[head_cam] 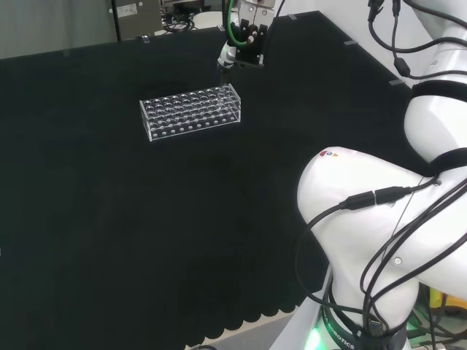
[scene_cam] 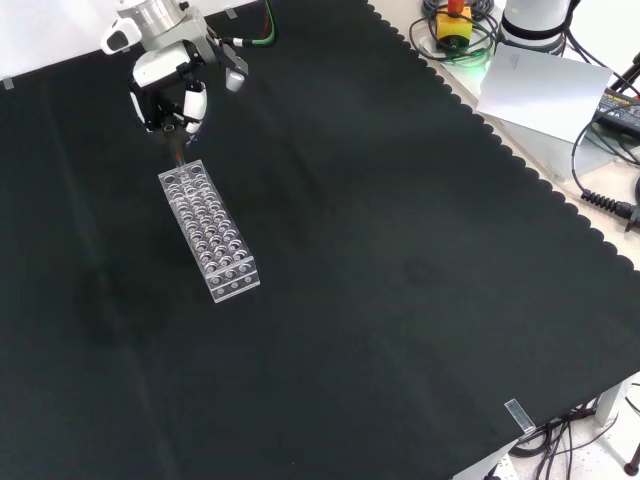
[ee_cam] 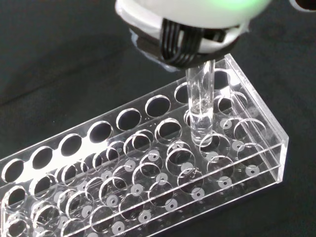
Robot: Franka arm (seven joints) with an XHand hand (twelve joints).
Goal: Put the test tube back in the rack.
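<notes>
a white robot arm reaches over a bench draped in black cloth point(head_cam: 109, 219), its hand point(head_cam: 244, 45) poised above one end of a clear plastic test tube rack point(head_cam: 191, 111). in the wrist view the hand's fingers point(ee_cam: 182, 47) are curled in and pinch the top of a clear glass test tube point(ee_cam: 200, 106), which hangs nearly upright, long axis pointing straight down from the hand. the tube's rounded bottom sits just at or inside a hole near the rack's end, in a middle row; how far it has entered is hard to tell through the clear plastic. a little clear liquid seems to sit in the tube's lower part. every other hole in the rack looks empty. in the front view the hand point(scene_cam: 172, 88) is at the rack's point(scene_cam: 208, 232) far end. judging from this, the tube needs only to descend along its own axis to seat.
</notes>
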